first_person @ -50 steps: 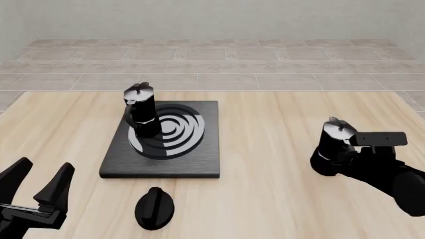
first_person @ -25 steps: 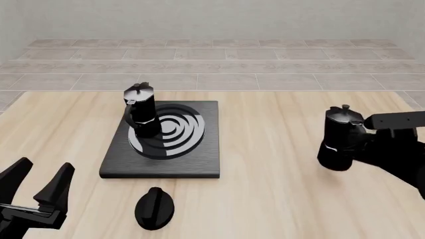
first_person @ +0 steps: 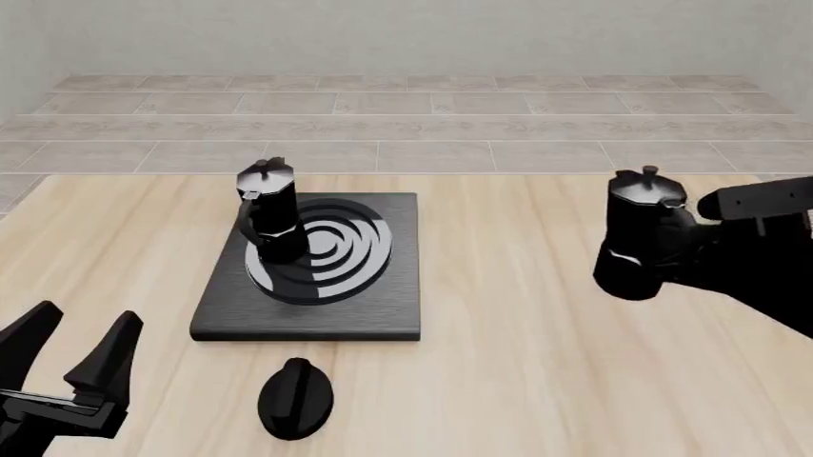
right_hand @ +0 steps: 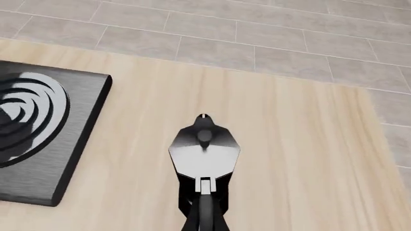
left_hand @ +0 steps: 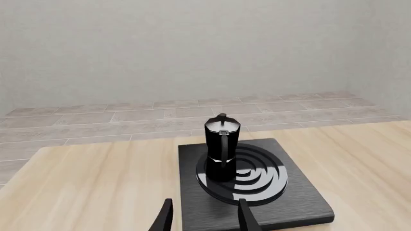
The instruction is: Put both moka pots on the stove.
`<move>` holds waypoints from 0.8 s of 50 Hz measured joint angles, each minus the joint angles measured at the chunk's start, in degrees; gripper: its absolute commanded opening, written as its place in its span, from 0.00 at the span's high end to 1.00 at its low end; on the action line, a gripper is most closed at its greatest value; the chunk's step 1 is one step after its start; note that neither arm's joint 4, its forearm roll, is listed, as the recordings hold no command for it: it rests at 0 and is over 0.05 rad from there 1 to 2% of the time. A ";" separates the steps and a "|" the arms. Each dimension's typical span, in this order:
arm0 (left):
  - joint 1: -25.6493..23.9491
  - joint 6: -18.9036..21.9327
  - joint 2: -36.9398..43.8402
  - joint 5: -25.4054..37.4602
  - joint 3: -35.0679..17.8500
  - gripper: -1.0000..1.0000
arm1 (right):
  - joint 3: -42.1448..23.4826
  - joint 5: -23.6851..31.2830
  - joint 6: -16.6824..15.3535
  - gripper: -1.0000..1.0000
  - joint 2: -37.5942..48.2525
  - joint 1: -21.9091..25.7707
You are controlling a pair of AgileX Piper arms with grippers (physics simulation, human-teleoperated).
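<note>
Since a second ago your right tool point(first_person: 686, 249) has lifted the second moka pot point(first_person: 642, 243) off the surface point(first_person: 508, 314), clamped at its handle; rigid, glossy, slip-prone. Left tool point(first_person: 79, 357) gapes empty; first pot point(first_person: 269, 214) stands on the stove point(first_person: 381, 305).

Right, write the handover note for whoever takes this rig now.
Left gripper: open, holding nothing, low at the near left of the table.
Right gripper: shut on the second moka pot, carried upright, apparently clear of the table, right of the stove.
Done: first moka pot stands on the stove's rings, toward their left.
Left: carry the held pot over and set it on the stove beside the first.
</note>
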 measured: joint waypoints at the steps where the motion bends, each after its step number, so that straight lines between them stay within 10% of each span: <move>1: 0.00 0.00 0.00 0.00 0.00 0.00 | -0.24 0.03 0.03 1.00 0.05 0.32; 40: 0.00 0.00 -0.01 0.00 0.00 0.00 | -10.31 -7.24 1.93 1.00 13.18 13.97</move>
